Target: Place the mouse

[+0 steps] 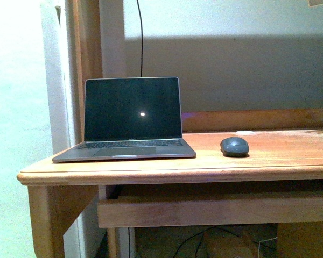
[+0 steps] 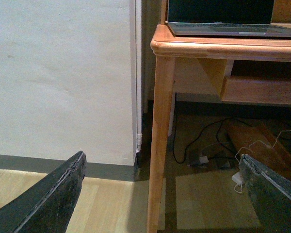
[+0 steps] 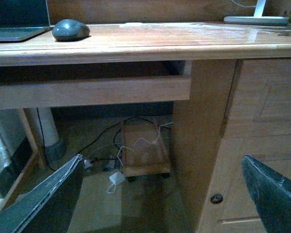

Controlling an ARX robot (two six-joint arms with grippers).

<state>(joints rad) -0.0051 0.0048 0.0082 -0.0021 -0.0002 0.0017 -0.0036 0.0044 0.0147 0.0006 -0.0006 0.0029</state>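
The dark grey oval mouse (image 1: 234, 146) rests on the wooden desk (image 1: 269, 161), just right of the open laptop (image 1: 130, 119). It also shows in the right wrist view (image 3: 70, 29), on the desktop beside the laptop's corner. Neither arm shows in the front view. My left gripper (image 2: 162, 167) is open and empty, around desktop height in front of the desk's left leg (image 2: 160, 145). My right gripper (image 3: 162, 167) is open and empty, below desk height, facing the space under the desk and far from the mouse.
A white lamp base (image 3: 256, 19) stands on the desk's right part. A cabinet door (image 3: 254, 160) closes the desk's right side. Cables and a small wheeled wooden stand (image 3: 143, 150) lie on the floor under the desk. A white wall (image 2: 63, 77) stands left of the desk.
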